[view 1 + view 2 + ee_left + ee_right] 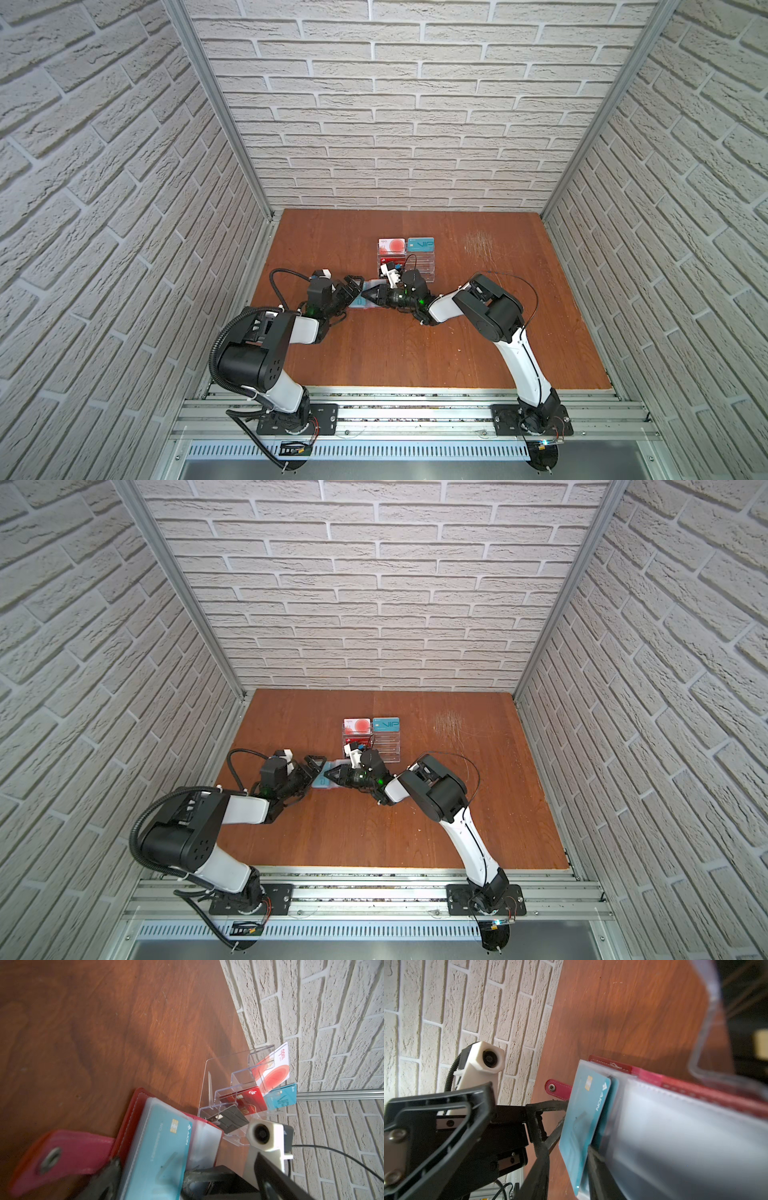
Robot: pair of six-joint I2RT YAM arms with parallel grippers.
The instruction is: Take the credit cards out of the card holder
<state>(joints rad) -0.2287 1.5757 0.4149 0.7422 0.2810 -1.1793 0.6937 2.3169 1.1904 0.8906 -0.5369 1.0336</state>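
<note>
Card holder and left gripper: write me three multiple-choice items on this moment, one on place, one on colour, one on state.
1. Where does the card holder lie?
A. Against the back wall
B. On the table, in front of the acrylic stand
C. Hanging off the table's front edge

2. What colour is the card sticking out of the holder?
A. Teal
B. Yellow
C. Black

3. How does the left gripper stand?
A. Shut on the snap tab
B. Shut on the card
C. Open, beside the card's edge

Key:
1 B: both top views show it flat on the wood, just in front of the stand.
2 A: both wrist views show a teal face with a chip.
3 C: the right wrist view shows its jaws apart, gripping nothing.
</note>
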